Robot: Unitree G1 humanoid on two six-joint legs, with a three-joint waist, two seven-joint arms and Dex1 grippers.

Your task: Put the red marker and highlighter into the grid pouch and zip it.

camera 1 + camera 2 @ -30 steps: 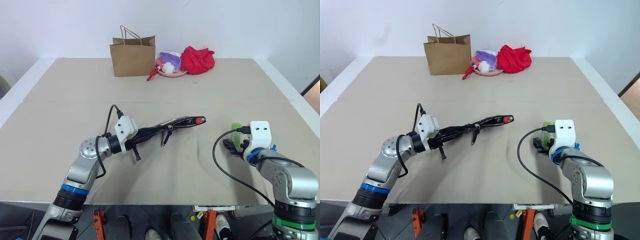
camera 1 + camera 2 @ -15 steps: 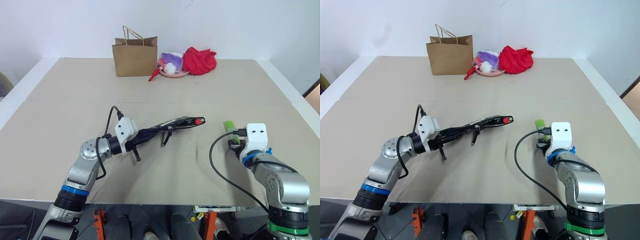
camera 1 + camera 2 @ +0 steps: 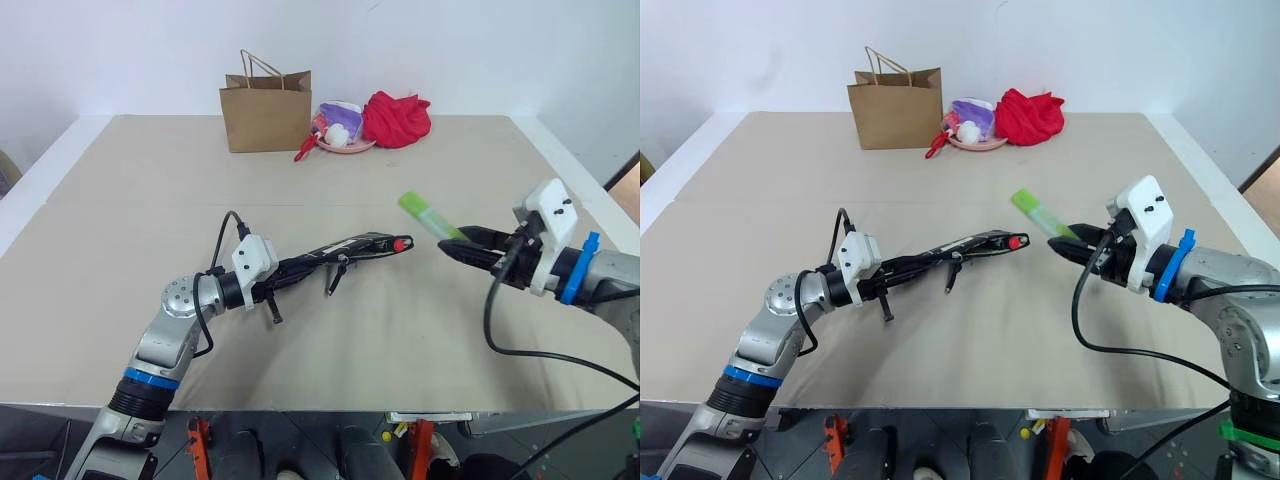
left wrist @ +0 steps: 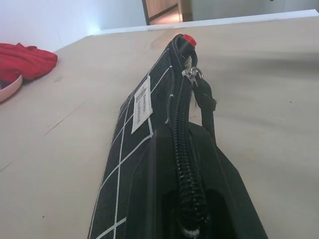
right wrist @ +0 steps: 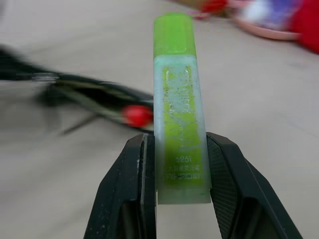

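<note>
My right gripper is shut on the yellow-green highlighter, holding it in the air right of the pouch; its fingers clamp the highlighter by its pale end. My left gripper is shut on one end of the black grid pouch, holding it edge-up above the table. The red marker pokes its red tip out of the pouch's far end. In the left wrist view the grid pouch runs away from me, zipper on top and red marker at the far tip.
A brown paper bag, a pink dish of small items and a bunched red cloth stand along the back of the tan table. Open tabletop lies under and around both arms.
My right gripper closed on the highlighter on the table, then lifted it and swung it up to point left towards the pouch. The left arm and pouch stayed still.
</note>
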